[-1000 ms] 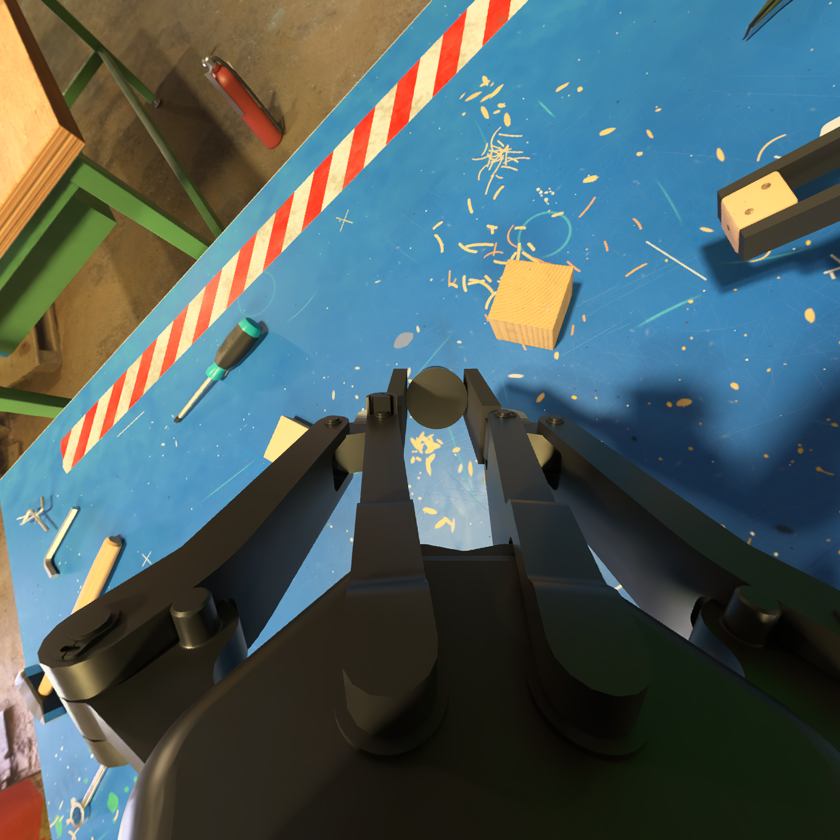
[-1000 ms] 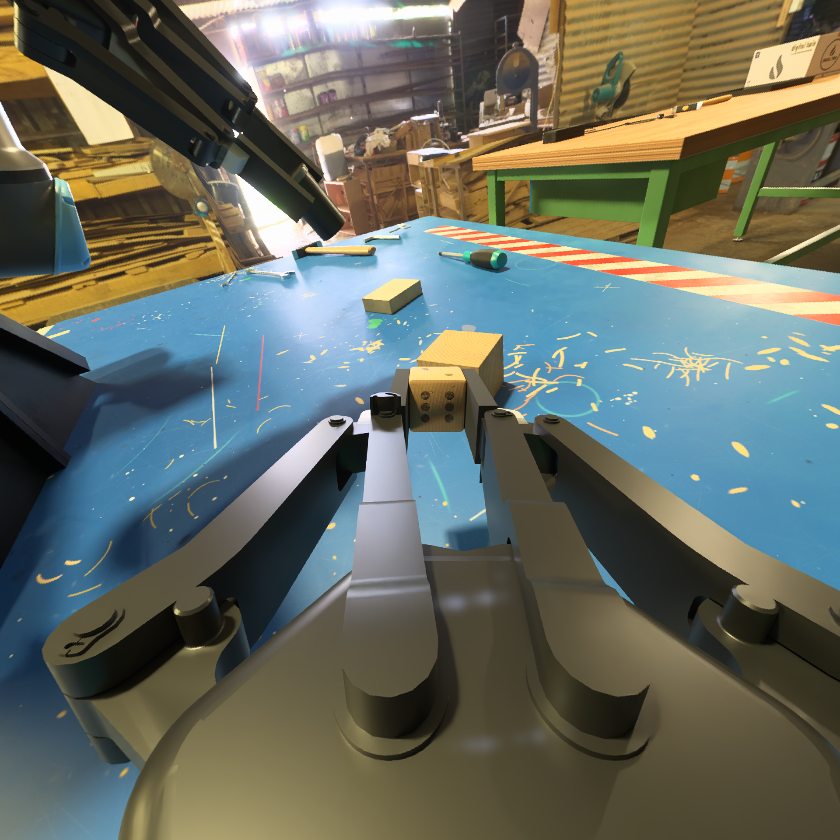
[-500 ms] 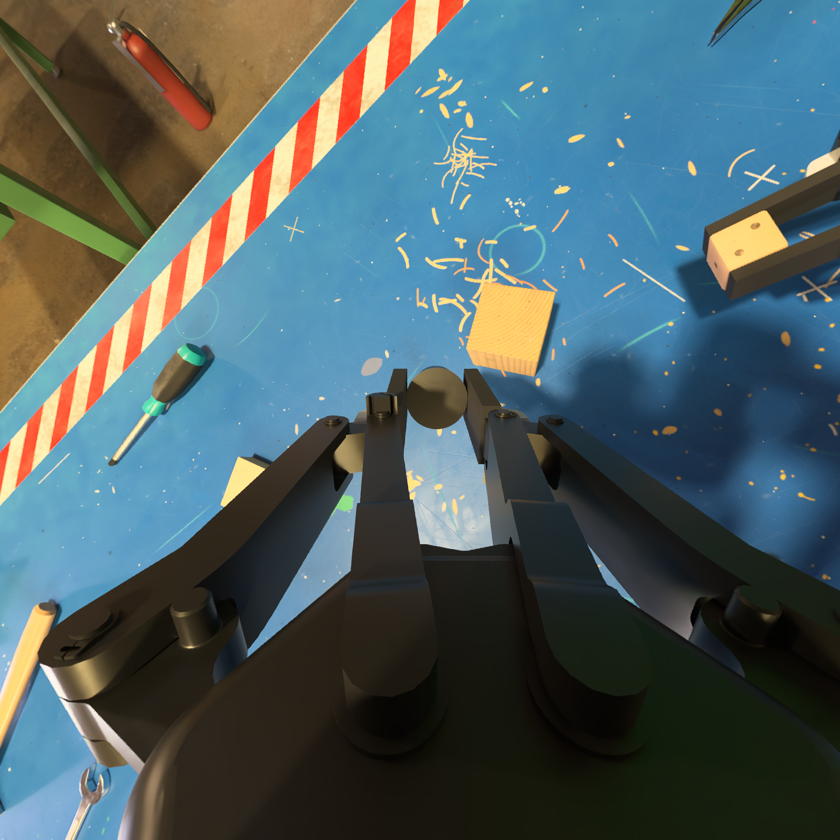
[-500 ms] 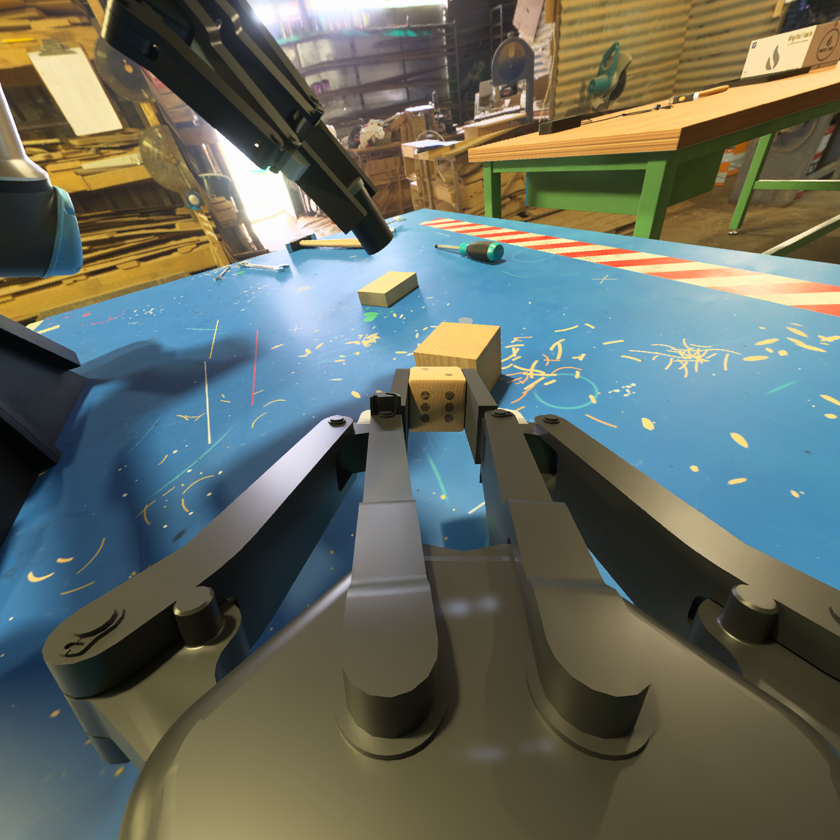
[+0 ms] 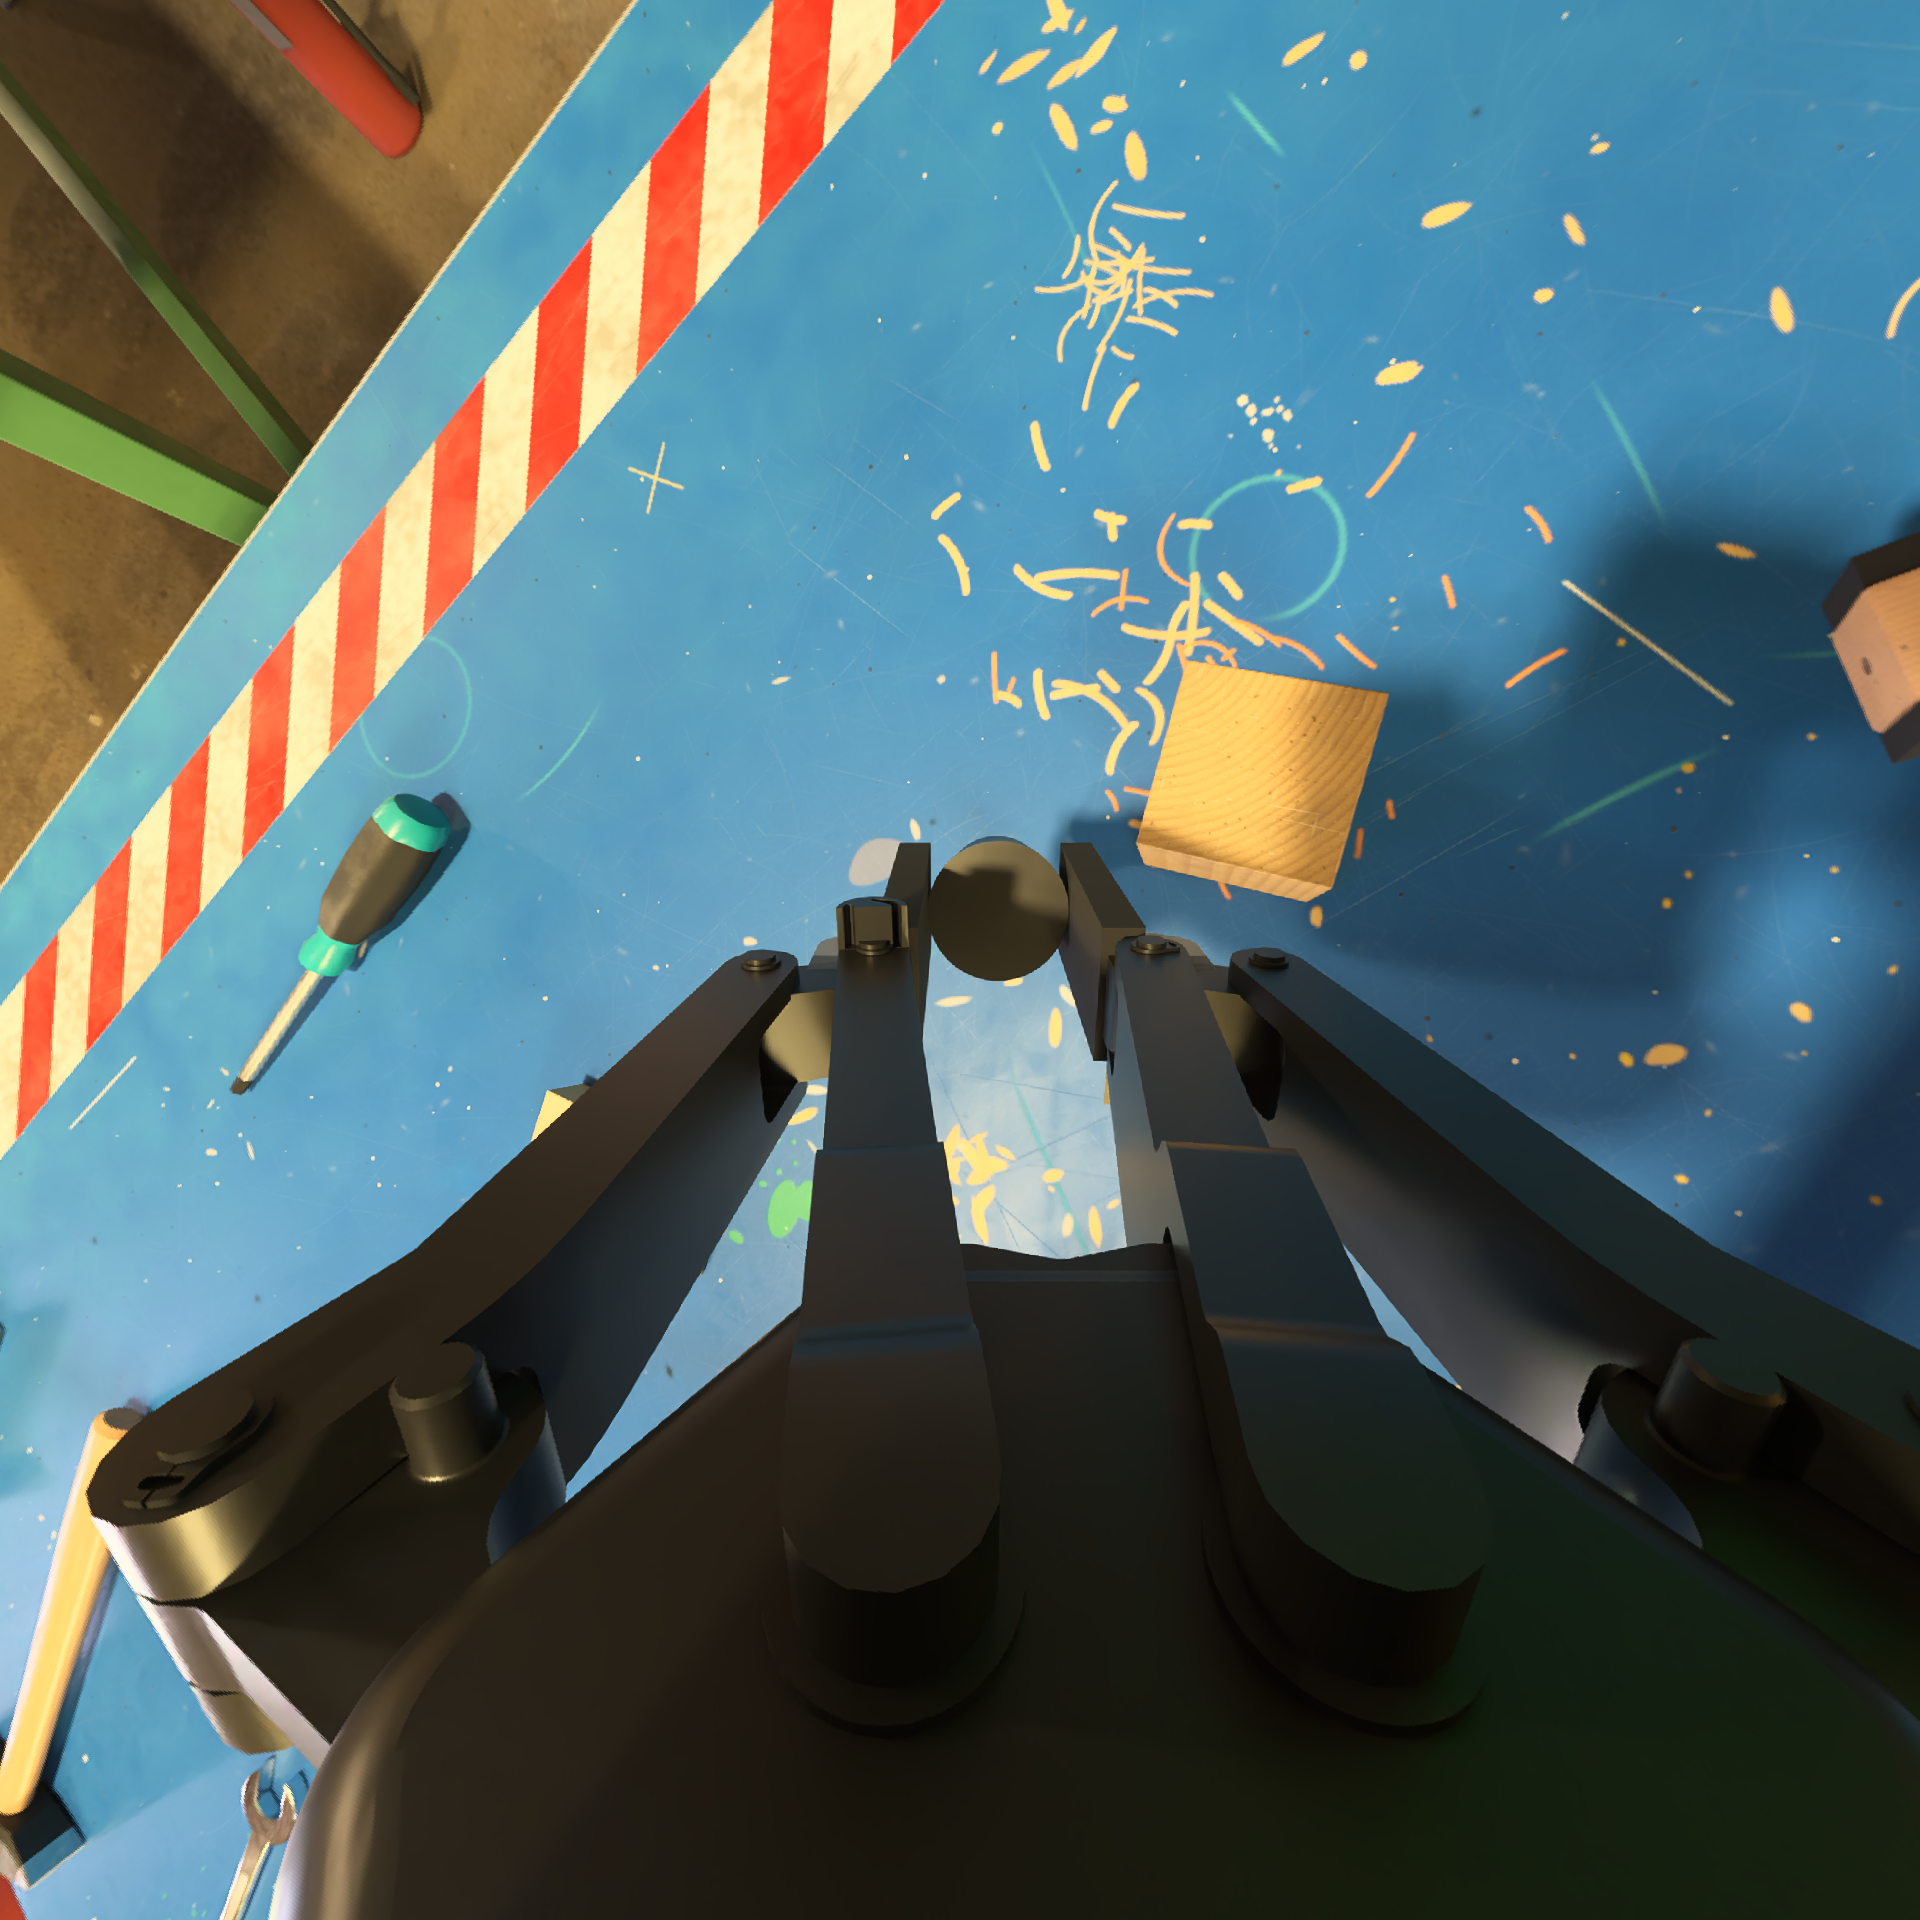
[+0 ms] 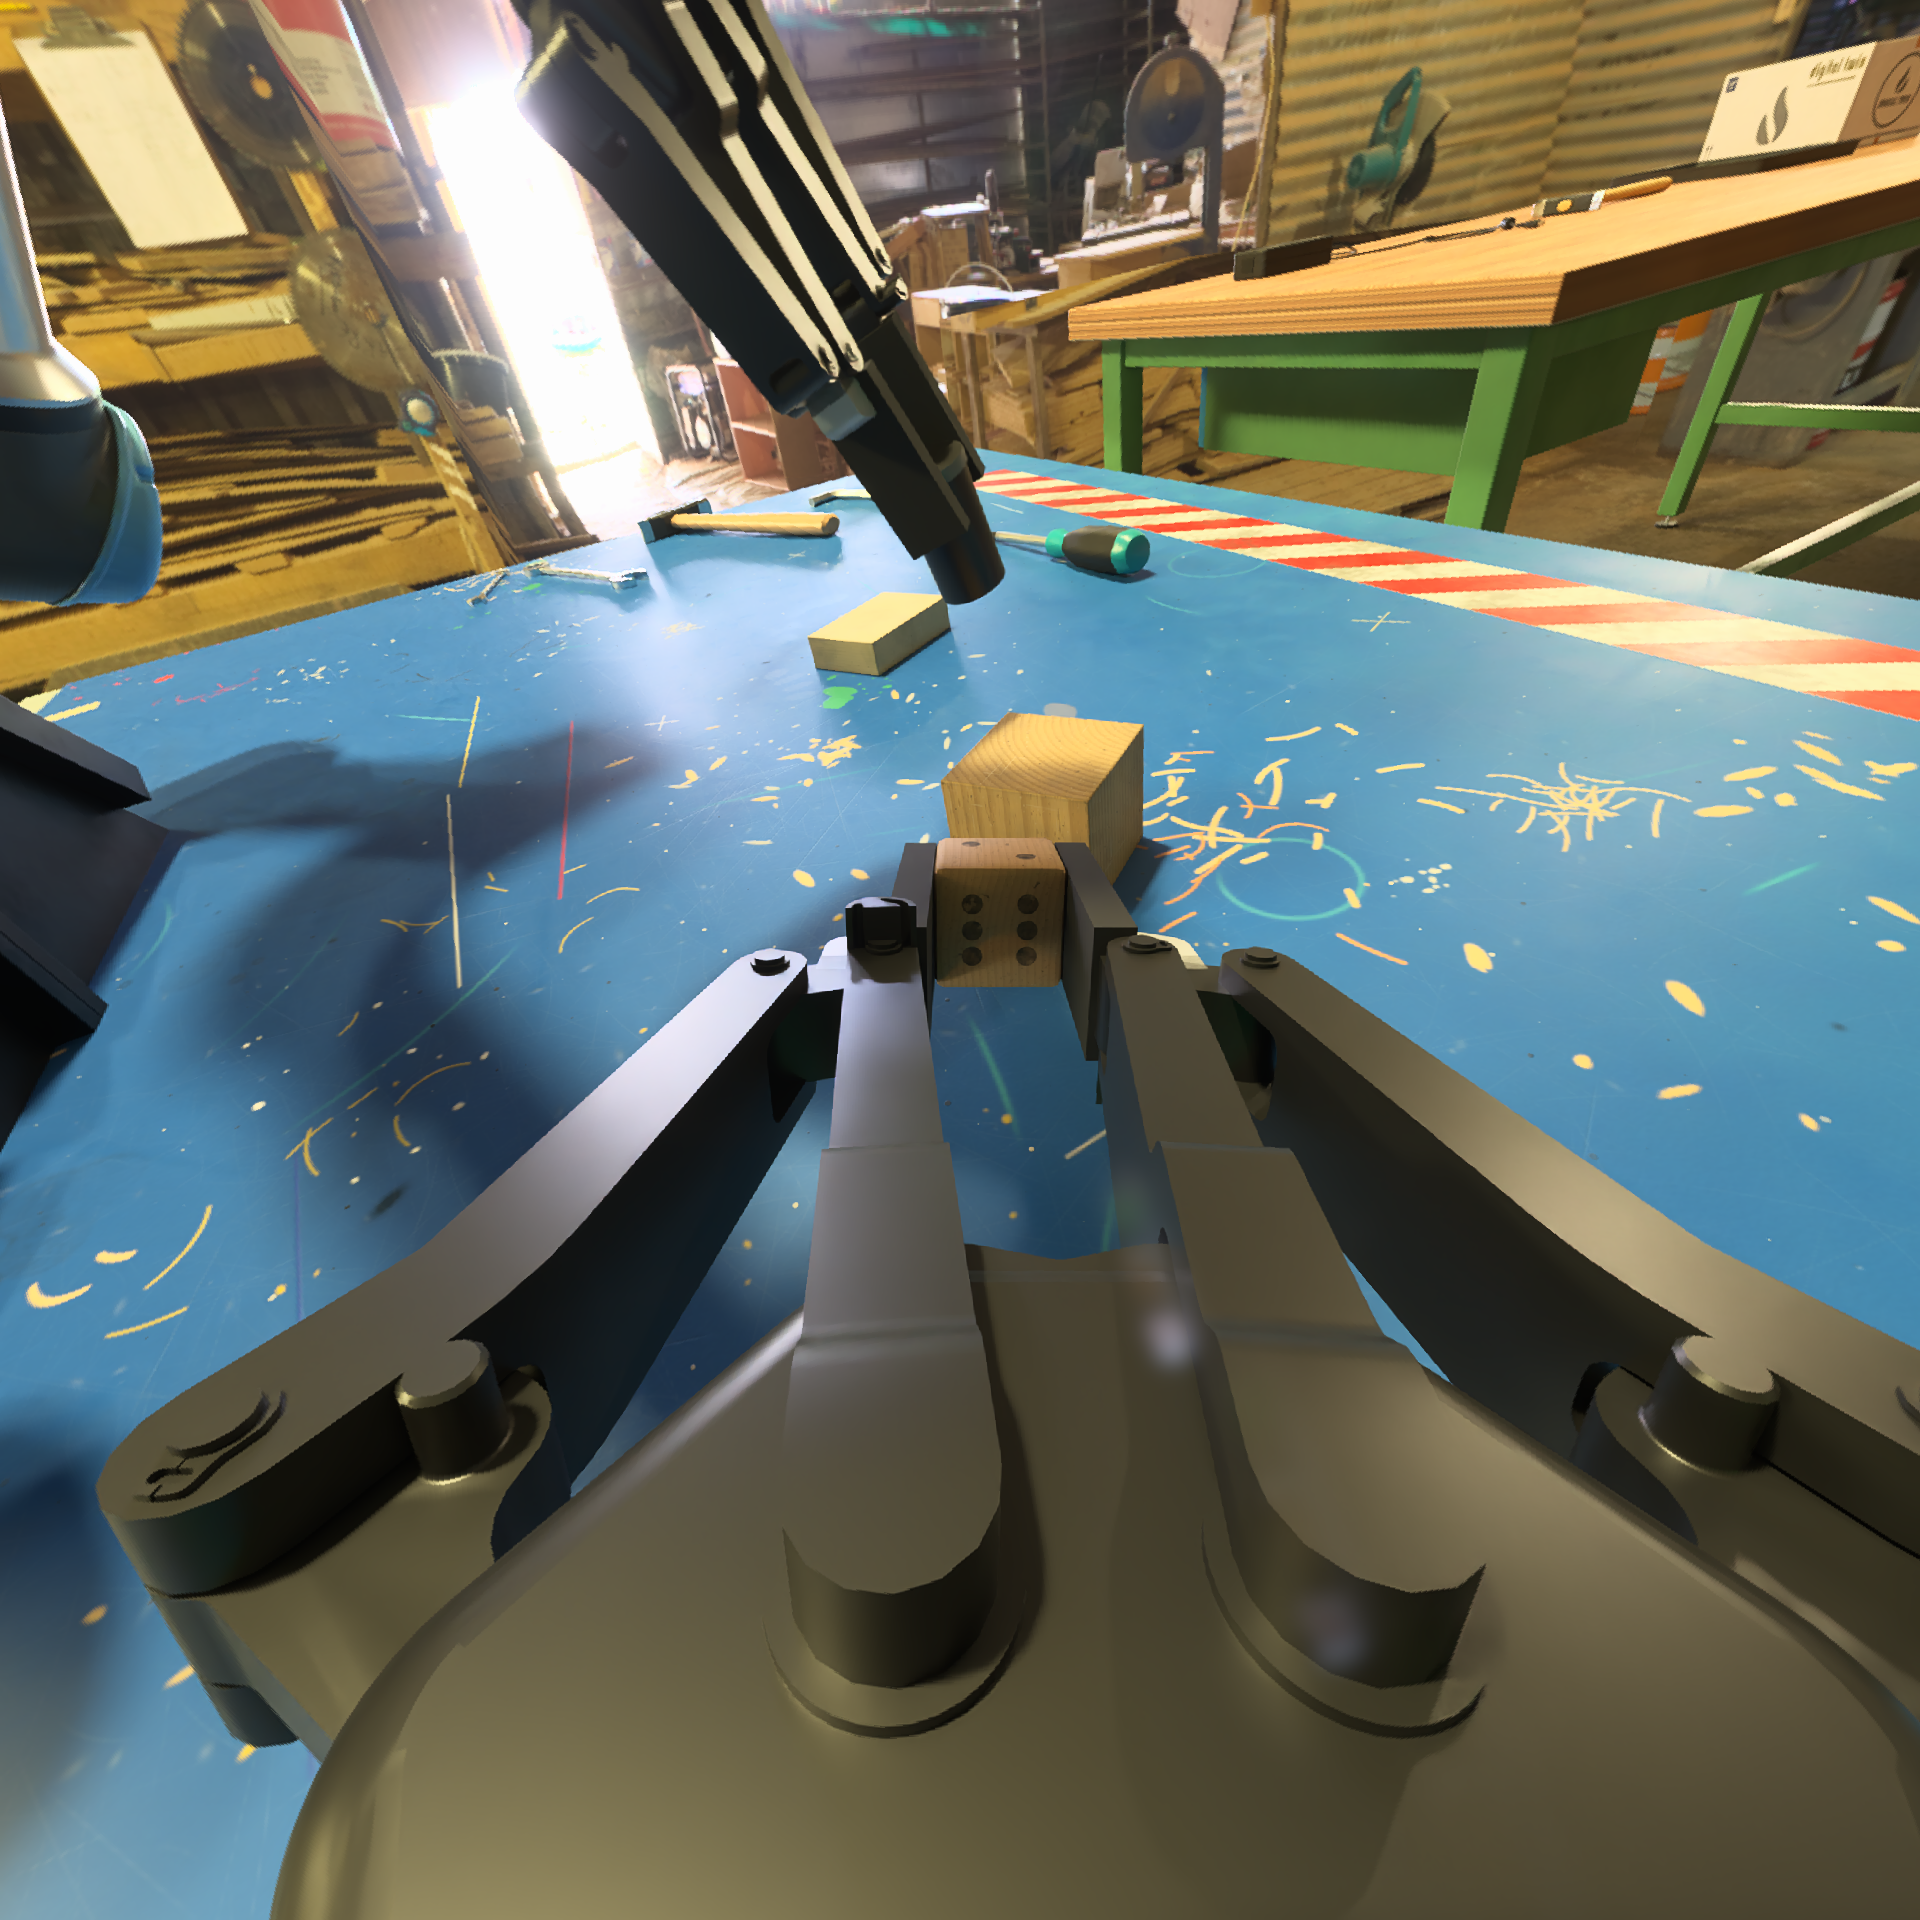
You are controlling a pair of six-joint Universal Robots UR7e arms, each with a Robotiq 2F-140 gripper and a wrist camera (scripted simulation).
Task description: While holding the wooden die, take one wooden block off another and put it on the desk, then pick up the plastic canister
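The left gripper holds the canister between its fingers above the bench. The right gripper clamps the die; one block sits just beyond it, another farther off.

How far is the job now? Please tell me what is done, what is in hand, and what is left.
Done: two wooden blocks lie apart on the desk.
In hand: right end effector grips the wooden die; left end effector holds the dark plastic canister above the desk.
Left: apparently nothing.
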